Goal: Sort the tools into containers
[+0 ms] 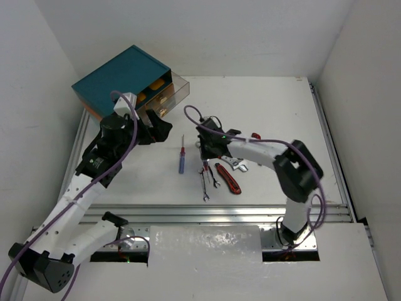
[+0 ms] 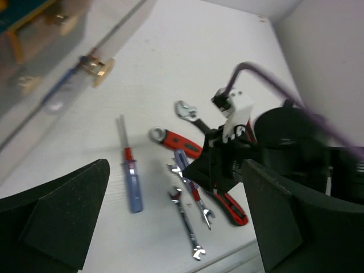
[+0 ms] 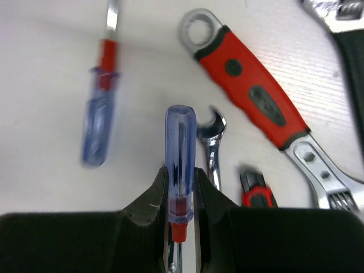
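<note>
Nearest to the arm bases, two silver open-end wrenches [image 1: 206, 182] are lying close together on the white worktop [image 1: 276, 106]. The red-and-black cutters [image 1: 229, 179] are resting just beside them on the right.

Directly above this group the right pincer [image 3: 181, 176] is gripping a blue-handled screwdriver [image 3: 181, 136]. Its two fingers are pressing on the clear blue handle near the red collar, and the rounded handle end is sticking out in front of them. I cannot tell if this tool is touching the worktop.

A little farther, a red-handled adjustable wrench [image 3: 250, 96] is lying at an angle. Beside it a second adjustable wrench [image 2: 187, 112] is showing its silver head, and its handle is looking dark.

To the left, apart from the others, a second blue screwdriver [image 1: 182, 160] is lying alone with its shaft pointing toward the back.

Behind that, the left pincer [image 2: 174, 168] is hanging wide open, holding nothing, just in front of the cabinet. The teal-topped cabinet [image 1: 119, 78] is standing in the far left corner. One amber drawer [image 1: 169, 94] is standing pulled out toward the tools, and tan knobs are showing on the fronts.
</note>
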